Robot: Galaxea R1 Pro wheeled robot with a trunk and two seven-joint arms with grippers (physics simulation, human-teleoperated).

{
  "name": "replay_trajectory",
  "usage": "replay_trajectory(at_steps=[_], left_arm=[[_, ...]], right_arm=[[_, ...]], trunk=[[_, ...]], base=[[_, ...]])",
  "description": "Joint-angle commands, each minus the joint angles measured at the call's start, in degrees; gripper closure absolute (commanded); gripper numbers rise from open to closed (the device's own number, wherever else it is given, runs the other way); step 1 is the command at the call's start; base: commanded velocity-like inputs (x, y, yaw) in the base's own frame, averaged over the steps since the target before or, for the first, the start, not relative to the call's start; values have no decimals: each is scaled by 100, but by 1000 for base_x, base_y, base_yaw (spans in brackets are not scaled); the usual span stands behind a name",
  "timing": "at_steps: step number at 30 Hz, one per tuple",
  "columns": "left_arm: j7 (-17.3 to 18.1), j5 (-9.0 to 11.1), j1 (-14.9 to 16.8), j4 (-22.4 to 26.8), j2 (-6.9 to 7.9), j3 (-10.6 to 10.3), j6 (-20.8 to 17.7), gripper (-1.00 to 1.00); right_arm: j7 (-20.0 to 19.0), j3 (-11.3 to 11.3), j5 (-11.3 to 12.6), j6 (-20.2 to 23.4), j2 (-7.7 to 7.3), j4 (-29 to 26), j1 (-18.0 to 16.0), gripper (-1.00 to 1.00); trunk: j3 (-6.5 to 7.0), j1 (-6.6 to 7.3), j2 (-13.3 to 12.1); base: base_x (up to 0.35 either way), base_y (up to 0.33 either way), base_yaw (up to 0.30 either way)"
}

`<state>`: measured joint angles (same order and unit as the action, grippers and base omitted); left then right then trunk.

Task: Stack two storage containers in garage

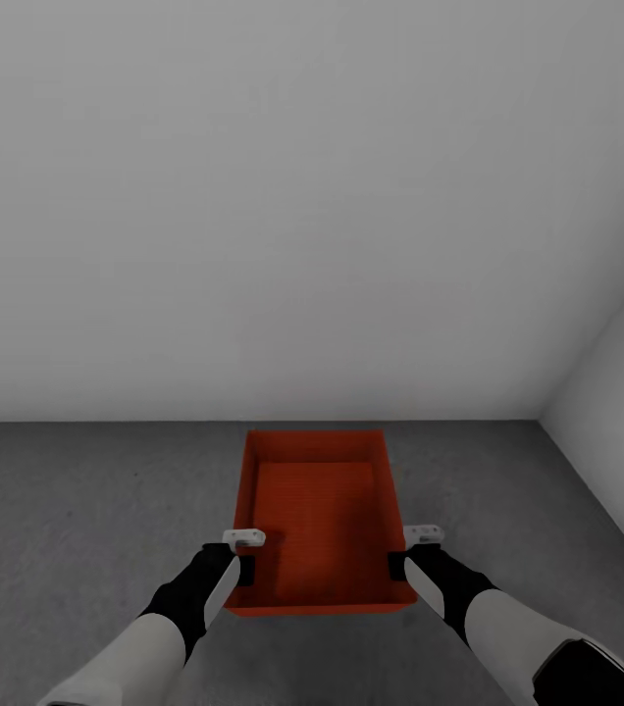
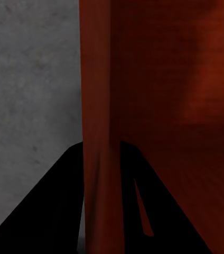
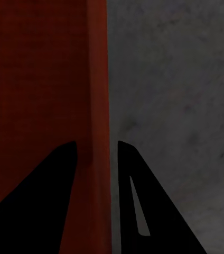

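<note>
Above grey floor (image 1: 77,510), one storage container (image 1: 317,510), left pincer (image 1: 241,569), right pincer (image 1: 398,566) gripping walls.

**My Arms and Grippers: External Appearance**

My left forearm (image 1: 121,659) is a smooth, pale grey-white cylindrical shell. It narrows into a matte black wrist section (image 1: 197,586) with a curved seam where black meets white. My right forearm (image 1: 513,639) has the same white shell and black wrist (image 1: 446,579); a glossy black joint housing (image 1: 592,675) shows near the lower corner of the head view. Each wrist carries a small light grey bracket with two dark holes, left (image 1: 244,536) and right (image 1: 424,534). In the wrist views my fingers (image 2: 54,211) (image 3: 159,211) are flat black tapering wedges, only the right-hand one in each view marked by a narrow slot.
</note>
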<state>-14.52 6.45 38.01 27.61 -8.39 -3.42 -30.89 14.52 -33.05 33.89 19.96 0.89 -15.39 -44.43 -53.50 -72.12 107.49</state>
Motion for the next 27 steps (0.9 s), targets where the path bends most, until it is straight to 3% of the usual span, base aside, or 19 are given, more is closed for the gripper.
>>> replay_trajectory(at_steps=[1,18,27], left_arm=[[-95,165,5,7,13,-53,-14,100],[-95,170,5,6,13,-53,-14,100],[-102,165,5,6,13,-53,-14,100]], right_arm=[[95,-97,74,17,-97,-25,-4,100],[95,-97,74,22,-97,-25,-4,100],[95,-97,74,43,-99,-26,-4,100]], trunk=[[-32,-22,44],[-490,-395,726],[-517,-395,726]], base=[[0,0,0],[0,0,0],[0,0,0]])
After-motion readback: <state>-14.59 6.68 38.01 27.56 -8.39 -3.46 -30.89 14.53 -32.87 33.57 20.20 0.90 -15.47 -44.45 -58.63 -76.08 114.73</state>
